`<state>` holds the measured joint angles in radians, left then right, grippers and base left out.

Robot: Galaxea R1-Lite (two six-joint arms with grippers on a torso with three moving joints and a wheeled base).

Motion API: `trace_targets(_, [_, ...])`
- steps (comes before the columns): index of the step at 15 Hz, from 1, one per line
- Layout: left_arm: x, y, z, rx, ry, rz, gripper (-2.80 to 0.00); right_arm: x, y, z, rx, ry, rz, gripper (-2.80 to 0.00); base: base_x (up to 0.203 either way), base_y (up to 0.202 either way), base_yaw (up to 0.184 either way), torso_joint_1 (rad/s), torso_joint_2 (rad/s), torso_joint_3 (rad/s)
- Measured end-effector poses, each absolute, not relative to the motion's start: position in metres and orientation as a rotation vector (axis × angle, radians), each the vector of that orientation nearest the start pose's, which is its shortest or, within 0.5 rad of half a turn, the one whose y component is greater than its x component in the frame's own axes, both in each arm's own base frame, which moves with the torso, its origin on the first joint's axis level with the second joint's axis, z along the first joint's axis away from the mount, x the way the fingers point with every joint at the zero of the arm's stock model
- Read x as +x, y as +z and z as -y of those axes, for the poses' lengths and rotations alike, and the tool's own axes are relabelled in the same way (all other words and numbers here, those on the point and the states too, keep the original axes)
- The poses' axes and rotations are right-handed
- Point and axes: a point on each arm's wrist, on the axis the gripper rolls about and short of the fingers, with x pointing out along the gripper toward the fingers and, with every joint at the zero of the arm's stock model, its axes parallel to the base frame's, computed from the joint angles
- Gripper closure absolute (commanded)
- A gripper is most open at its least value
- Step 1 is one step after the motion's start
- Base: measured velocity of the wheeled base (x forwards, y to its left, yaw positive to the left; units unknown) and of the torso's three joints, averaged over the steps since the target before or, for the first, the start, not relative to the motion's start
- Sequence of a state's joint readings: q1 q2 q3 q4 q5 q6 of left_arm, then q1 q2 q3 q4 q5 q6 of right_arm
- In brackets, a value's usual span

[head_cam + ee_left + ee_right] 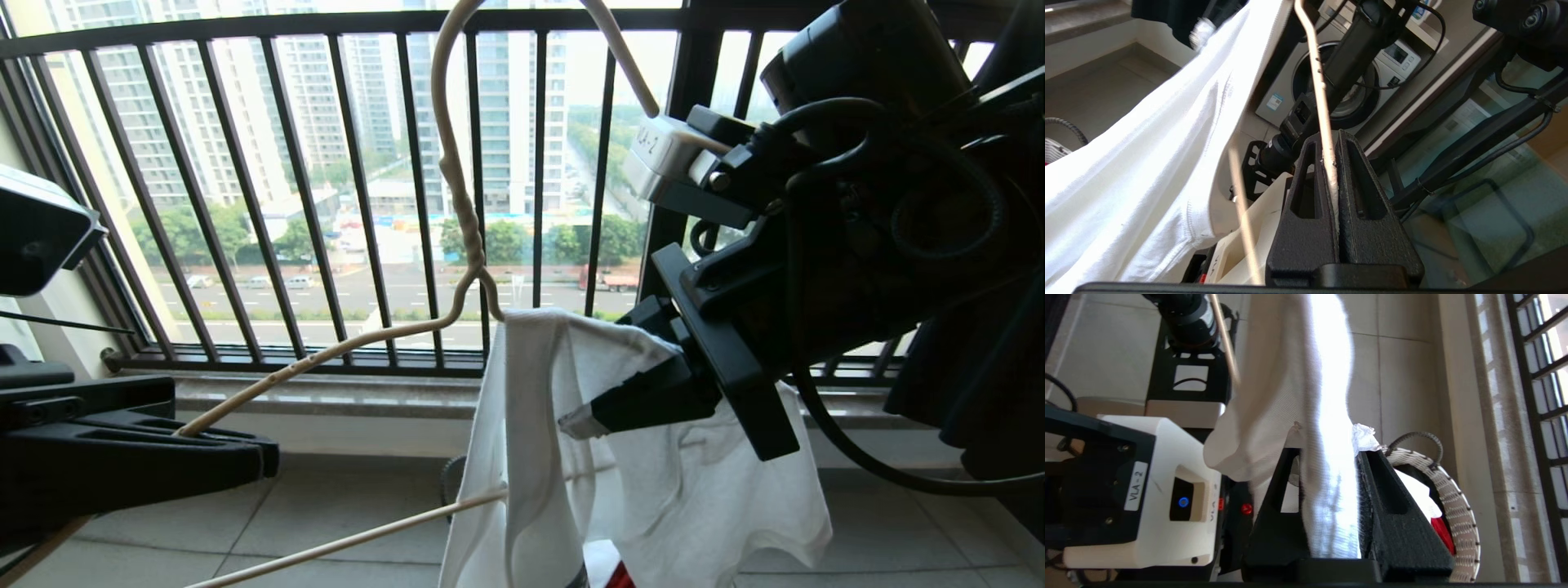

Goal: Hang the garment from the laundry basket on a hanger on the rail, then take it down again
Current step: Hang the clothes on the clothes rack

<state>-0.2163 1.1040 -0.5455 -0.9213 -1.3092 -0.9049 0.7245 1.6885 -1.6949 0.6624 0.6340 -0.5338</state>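
Railing bars point(359, 188) filled my head view, black and upright, with the street far below behind them. Against them hung the garment point(653, 482), a white T-shirt, bunched and creased, draped over the right-hand shoulder of the hanger point(457, 188) and trailing down toward the tiled floor point(898, 523). I could not see its printed emblem from any camera; only plain white knit and a stitched hem showed in the left wrist view.

My right claw point(1331, 465) had its two black fingers point(1392, 514) pressed against a fold of that white cloth, pinching it between them. In the head view it sat just beside the hanger's neck, pointing into the fabric.

My left claw point(1333, 163) was clamped tight on the hanger's other shoulder, the thin cream wire running up out of the closed fingers point(1367, 204). That wire had a long hook and a twisted neck, and it hung tilted.

Below the shirt, in the right wrist view, I saw the laundry basket point(1457, 506), white woven, with its dark twisted loop handle point(1421, 441) on the rim, standing on the floor near the wall.
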Motion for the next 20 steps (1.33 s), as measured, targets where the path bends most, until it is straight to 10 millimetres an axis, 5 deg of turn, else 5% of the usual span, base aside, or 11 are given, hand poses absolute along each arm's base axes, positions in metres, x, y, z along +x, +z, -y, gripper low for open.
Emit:
trace_targets(6, [0.125,0.270,0.049,-0.501,-1.516,-0.341,0.00,0.205,0.318,-0.201,-0.470,1.450,-0.334,0.00,0.000,0.000,0.000,0.000,0.00,0.000])
trace_targets(7, [0.126,0.270,0.049,-0.497,-1.515,-0.336,-2.80,0.205,0.318,-0.201,-0.471,1.450,-0.334,0.00,0.000,0.000,0.000,0.000,0.00,0.000])
trace_targets(13, [0.129,0.271,0.044,-0.485,-1.479,-0.308,-2.80,0.204,0.319,-0.199,-0.476,1.434,-0.331,0.00,0.000,0.000,0.000,0.000,0.00,0.000])
trace_targets(20, [0.133,0.300,0.006,-0.459,-1.185,-0.127,-2.80,0.214,0.324,-0.194,-0.482,1.360,-0.287,0.00,0.000,0.000,0.000,0.000,0.00,0.000])
